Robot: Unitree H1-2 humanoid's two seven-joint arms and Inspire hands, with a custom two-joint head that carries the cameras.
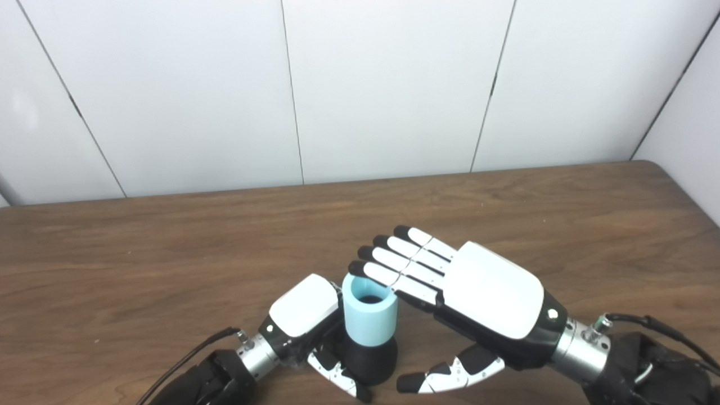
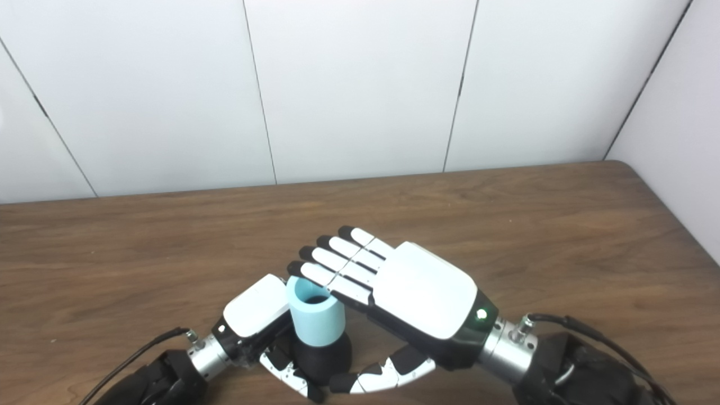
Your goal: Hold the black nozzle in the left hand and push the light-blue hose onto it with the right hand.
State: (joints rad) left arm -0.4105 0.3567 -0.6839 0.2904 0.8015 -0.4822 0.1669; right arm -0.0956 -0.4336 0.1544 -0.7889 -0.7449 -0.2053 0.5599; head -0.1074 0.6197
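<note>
A short light-blue hose (image 1: pixel 369 314) stands upright on top of the black nozzle (image 1: pixel 370 361), its open end facing up. My left hand (image 1: pixel 306 323) is shut on the black nozzle, with its thumb across the nozzle's front. My right hand (image 1: pixel 478 292) is open, fingers straight and flat, their tips lying over the hose's far rim. Its thumb (image 1: pixel 444 376) sticks out low, just right of the nozzle. The nozzle's lower part is partly hidden by my left hand.
The brown wooden table (image 1: pixel 169 253) stretches away to a white panelled wall (image 1: pixel 360 84). Its right edge (image 1: pixel 692 197) runs close to a side wall. Black cables trail from both wrists near the picture's bottom edge.
</note>
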